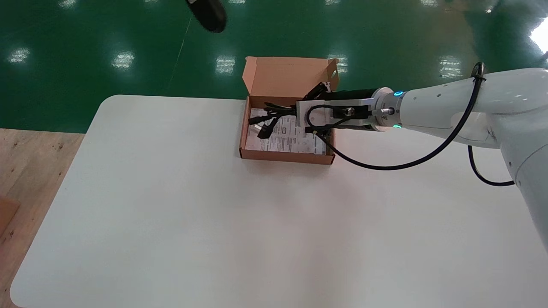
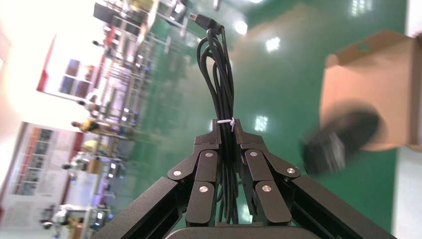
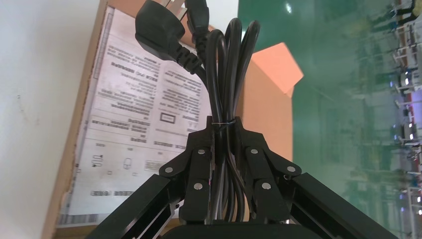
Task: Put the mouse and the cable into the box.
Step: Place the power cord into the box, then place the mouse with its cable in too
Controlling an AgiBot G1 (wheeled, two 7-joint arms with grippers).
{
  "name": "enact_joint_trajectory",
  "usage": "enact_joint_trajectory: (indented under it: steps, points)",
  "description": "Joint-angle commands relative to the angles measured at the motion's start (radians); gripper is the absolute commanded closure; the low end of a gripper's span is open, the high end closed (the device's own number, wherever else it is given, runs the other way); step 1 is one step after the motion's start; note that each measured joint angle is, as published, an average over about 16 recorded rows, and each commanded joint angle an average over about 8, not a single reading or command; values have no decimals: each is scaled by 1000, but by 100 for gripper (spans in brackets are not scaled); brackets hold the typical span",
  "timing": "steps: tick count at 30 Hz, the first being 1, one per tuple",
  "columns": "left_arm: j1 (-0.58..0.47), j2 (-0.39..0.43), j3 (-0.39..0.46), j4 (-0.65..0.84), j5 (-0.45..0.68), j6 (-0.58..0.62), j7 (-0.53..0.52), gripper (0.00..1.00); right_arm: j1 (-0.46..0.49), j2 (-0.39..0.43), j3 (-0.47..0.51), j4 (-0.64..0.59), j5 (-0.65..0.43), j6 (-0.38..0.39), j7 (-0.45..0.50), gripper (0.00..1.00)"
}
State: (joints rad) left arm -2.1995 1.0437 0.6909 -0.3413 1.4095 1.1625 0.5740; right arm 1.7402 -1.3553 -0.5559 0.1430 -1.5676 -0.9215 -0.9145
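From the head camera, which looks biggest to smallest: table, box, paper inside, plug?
1. Table
2. Box
3. Paper
4. Plug, on the power cable the right gripper holds over the box.

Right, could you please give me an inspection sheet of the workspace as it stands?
Surface: white table, with the box near its far edge.
Job's things: open cardboard box, lid up, with a printed sheet inside; power cable, tied in a bundle; USB cable bundle; a blurred dark shape, probably the mouse.
Clutter: nothing seen.
Grippers: right gripper shut on the power cable, above the box; left gripper shut on the USB cable bundle, in the air off the table.
Cables: black arm cable loops from the right wrist above the table.
Surroundings: green floor; wooden boards on the left.
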Motion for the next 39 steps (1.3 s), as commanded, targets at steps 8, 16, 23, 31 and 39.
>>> enact_joint_trajectory:
  steps: [8,16,23,31,39]
  points:
    - [-12,5,-13,24,-17,1,58,100,-37,-12,-38,35,16,67,42,82]
    - [-17,11,0,61,4,2,60,100,-69,-13,-96,92,41,158,97,0]
    - [-18,30,17,91,23,25,43,100,-84,-12,-154,129,69,226,134,0]
    - [24,94,5,139,-5,19,59,100,-70,-5,-208,129,109,267,176,0]
    - [106,212,-28,212,-65,17,100,100,65,76,-173,12,182,250,238,0]
